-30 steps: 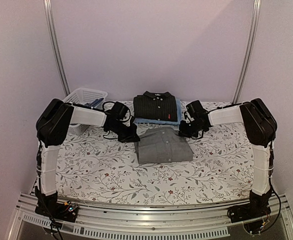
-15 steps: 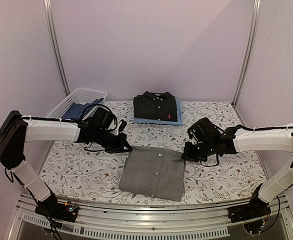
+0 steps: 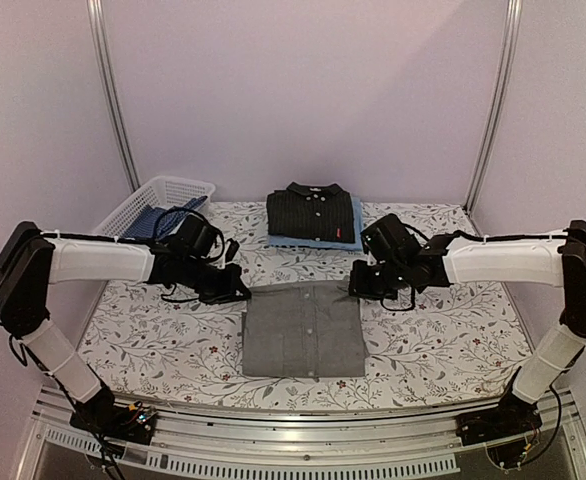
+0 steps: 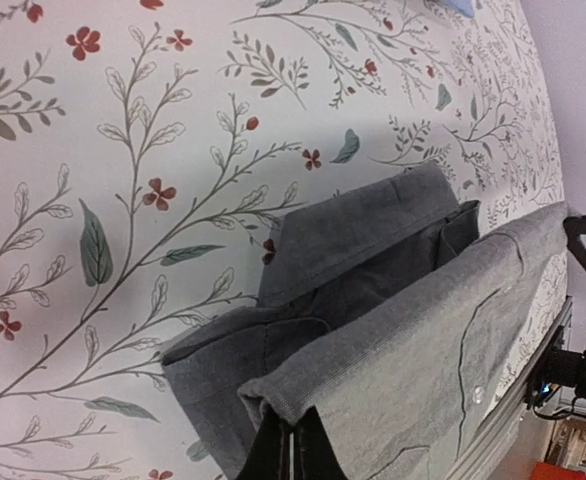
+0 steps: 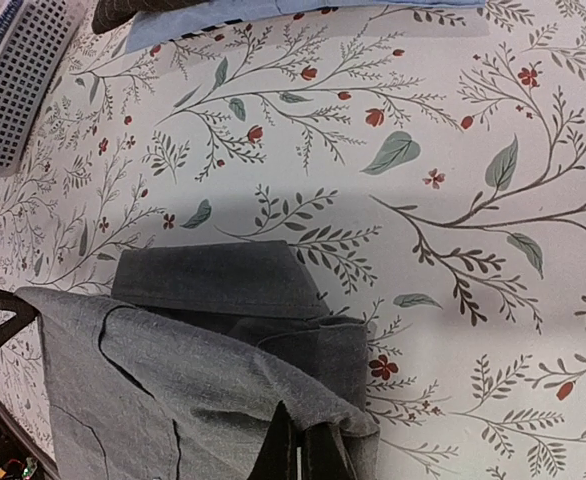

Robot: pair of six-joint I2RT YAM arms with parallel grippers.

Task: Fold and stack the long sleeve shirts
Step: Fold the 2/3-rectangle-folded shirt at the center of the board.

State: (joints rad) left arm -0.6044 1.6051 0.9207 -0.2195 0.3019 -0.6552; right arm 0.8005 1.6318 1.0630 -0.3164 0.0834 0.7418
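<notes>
Surface: a table is covered by a floral cloth [image 3: 173, 345]; lilac walls and two metal uprights [image 3: 113, 110] are seen behind it.
Back row: a white basket [image 3: 178, 188] holding blue cloth is set at the back left; the black shirt [image 3: 311, 213] is stacked on the light blue shirt [image 3: 357, 236] at the back centre.
Task piece: the grey shirt [image 3: 303, 330] is laid folded at mid-table, towards the front; its far edge is held up off the cloth.
Claws: the left gripper [image 3: 235, 291] is clenched on the far left corner; the right gripper [image 3: 359, 288] is clenched on the far right corner.
Change: against half a second before, the grey shirt is squared to the table and drawn slightly back; the skew is gone.
Room: bare cloth is left on both sides of the grey shirt; a band is kept between it and the stack; its near edge is close to the front rail [image 3: 303, 445].
</notes>
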